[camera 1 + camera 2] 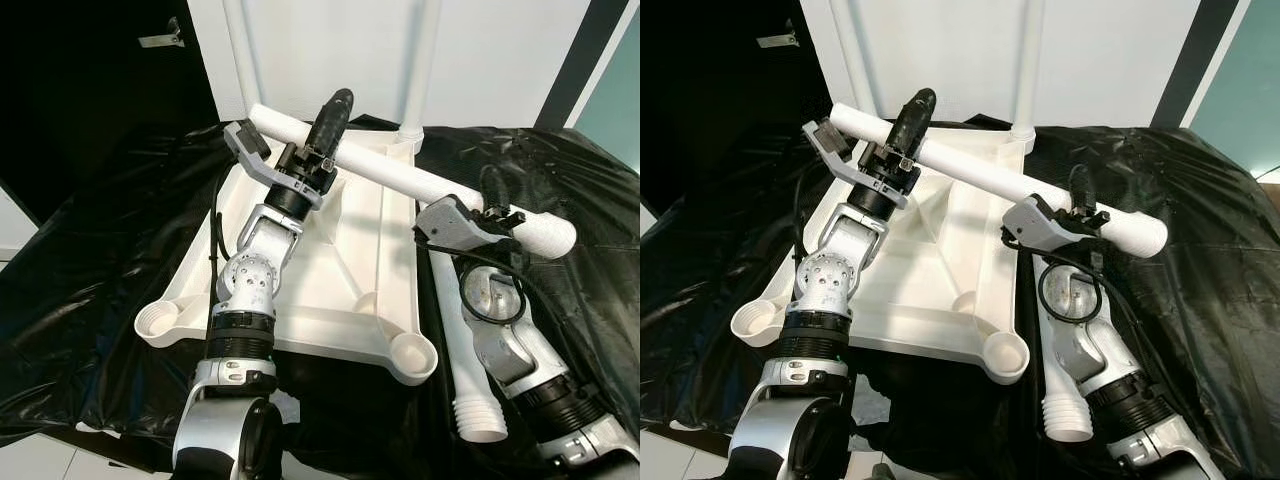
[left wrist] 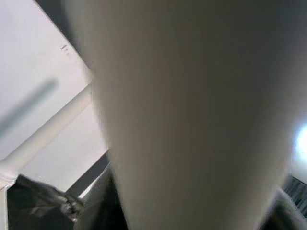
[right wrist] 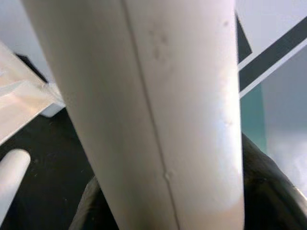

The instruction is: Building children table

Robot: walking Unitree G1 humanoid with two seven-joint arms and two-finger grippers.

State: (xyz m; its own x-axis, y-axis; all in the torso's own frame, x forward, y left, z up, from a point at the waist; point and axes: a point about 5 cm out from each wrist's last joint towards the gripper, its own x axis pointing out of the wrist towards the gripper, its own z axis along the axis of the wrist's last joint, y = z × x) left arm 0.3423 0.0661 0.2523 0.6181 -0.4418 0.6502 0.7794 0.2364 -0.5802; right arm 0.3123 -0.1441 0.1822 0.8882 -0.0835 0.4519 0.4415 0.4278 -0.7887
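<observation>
The left tool [image 1: 322, 128] is clamped on a smooth white plastic table leg [image 1: 400, 176], a round tube, near its 10 o'clock end. The right tool [image 1: 497, 205] grips the same leg near its rounded 4 o'clock end, so the tube hangs slanted above the upturned white children's table [image 1: 345, 262]. That moulded top lies underside up, ribbed, with round cup sockets at its corners; two legs [image 1: 420, 65] already stand upright in the far sockets. A spare leg [image 1: 462, 372] with a ribbed end lies at 5 o'clock beside the table's edge. Crinkled glossy black sheeting [image 1: 100, 270] covers the surface beneath.
</observation>
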